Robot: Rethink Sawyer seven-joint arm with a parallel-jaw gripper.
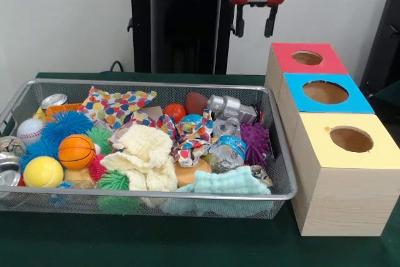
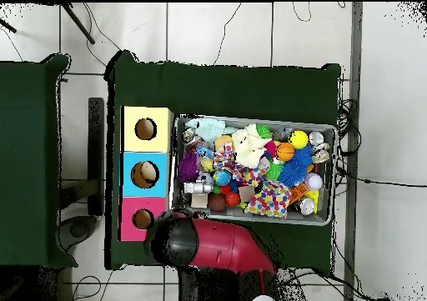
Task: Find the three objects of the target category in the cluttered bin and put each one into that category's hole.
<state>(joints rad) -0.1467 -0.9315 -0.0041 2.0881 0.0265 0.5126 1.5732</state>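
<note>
claw [image 1: 254, 29] open, empty | high betw bin [image 1: 282, 182] & red box [image 1: 306, 58]

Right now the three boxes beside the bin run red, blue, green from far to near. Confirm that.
Not quite. The front view shows the red box farthest, the blue box in the middle, and the nearest box yellow, not green, beside the bin.

Red arm [image 2: 225, 246] raised high, gripper [image 1: 254, 29] pointing down, black fingers [image 1: 270, 25] spread apart, holding nothing
</note>
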